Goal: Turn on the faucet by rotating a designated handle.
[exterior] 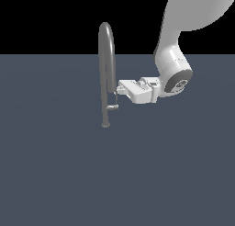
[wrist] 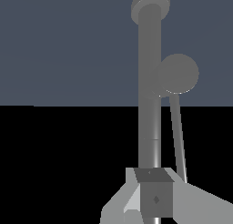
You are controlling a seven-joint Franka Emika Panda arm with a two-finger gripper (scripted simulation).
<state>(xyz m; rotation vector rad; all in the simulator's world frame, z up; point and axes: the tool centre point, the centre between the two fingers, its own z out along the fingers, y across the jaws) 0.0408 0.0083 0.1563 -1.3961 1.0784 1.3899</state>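
Note:
The faucet (exterior: 106,59) is a tall grey gooseneck tube standing on a small round foot on the dark floor. In the wrist view its stem (wrist: 150,104) runs straight through the picture. The handle (exterior: 113,107) is a short light-grey lever low on the stem, pointing toward the exterior view's right. In the wrist view it shows end-on as a round grey face (wrist: 178,73). A thin rod rises from the handle to my fingertips. My gripper (exterior: 118,88) reaches in level from the right, above the handle and close against the tube. Its jaws look shut and empty in the wrist view (wrist: 152,196).
The dark blue-grey floor (exterior: 55,174) spreads flat around the faucet. My white arm (exterior: 174,59) comes down from the exterior view's upper right.

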